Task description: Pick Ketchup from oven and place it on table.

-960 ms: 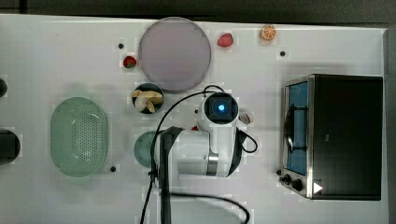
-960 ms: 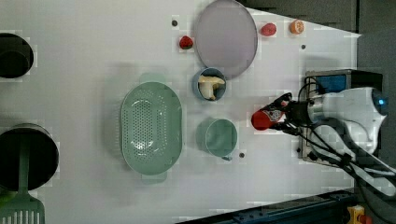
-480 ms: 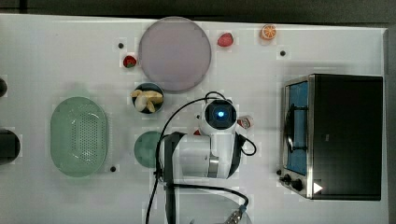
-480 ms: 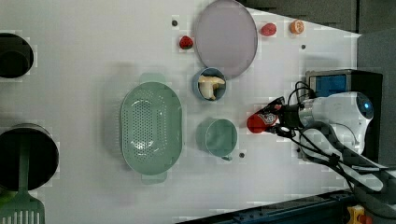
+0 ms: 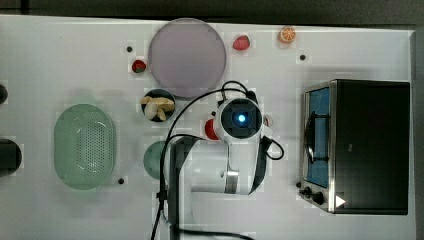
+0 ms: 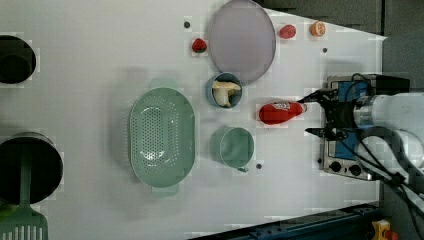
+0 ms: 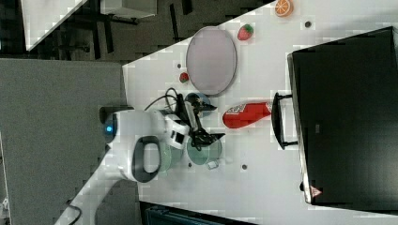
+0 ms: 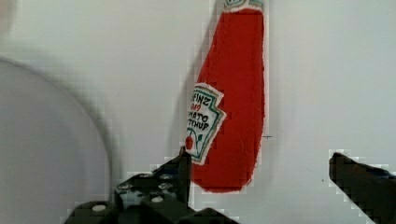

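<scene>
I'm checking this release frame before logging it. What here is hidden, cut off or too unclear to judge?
- Ketchup: in the top view the arm covers nearly all of it, leaving a red sliver.
- Ketchup's cap end: cut off by the wrist view's edge.
- Oven interior: the right view shows its dark top, and in the left view the arm covers it.
- Oven knobs: too small in the left view to read their settings.
- Gripper: open, well above the lying bottle.
</scene>
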You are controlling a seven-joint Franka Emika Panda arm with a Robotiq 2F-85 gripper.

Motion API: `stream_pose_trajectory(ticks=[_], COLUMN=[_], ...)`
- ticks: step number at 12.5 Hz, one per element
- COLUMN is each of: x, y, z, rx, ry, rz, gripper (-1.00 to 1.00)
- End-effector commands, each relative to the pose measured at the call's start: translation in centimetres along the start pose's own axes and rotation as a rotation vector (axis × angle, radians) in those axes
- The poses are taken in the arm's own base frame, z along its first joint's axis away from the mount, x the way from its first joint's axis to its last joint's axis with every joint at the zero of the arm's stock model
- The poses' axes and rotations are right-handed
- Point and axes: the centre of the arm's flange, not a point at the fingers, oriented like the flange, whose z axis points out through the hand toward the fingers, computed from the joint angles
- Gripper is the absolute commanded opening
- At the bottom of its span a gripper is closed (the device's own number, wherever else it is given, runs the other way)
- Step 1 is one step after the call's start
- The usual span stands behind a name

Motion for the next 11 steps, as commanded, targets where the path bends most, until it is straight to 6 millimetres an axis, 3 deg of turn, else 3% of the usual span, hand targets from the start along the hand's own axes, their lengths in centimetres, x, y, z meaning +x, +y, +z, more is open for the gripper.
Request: stream_pose_trajectory(ticks=[1, 5, 6, 8, 11], x=[0.5, 0.8, 0.8, 0.1, 0.2], y=[-2.3, -1.4, -0.8, 0.2, 0.1], z=[-9.4, -24.0, -26.8, -29.4, -30.6], rx=[0.067, 0.098, 0.083, 0.024, 0.047], ry=[0.006, 0.016, 0.01, -0.01, -0.003], rz=[0.041, 0.047, 0.05, 0.042, 0.044], gripper=[1.0, 1.0, 1.0, 1.0, 1.0])
